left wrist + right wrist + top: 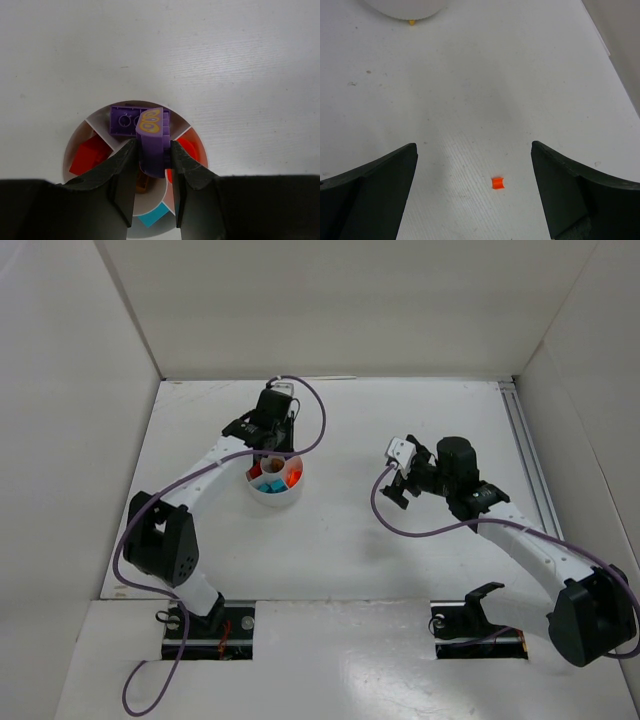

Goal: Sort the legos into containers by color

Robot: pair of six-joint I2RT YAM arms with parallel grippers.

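Left gripper (152, 146) pinches a smooth curved purple brick (150, 126), yellow-printed, over the round white divided dish (70, 150). Right gripper (474, 148) fingers spread above tiny orange piece (497, 183).

A white tabletop (380, 550) fills the scene, matte and faintly scuffed, with small dark specks showing in the close wrist views. Plain white panels box it in: a back wall (340, 300), a left wall (60, 420) and a right wall (595, 350). A pale metal rail (528, 455) runs along the tabletop's right edge. A white ledge (340, 660) spans the near side. Light is even and soft, casting only faint shadows.
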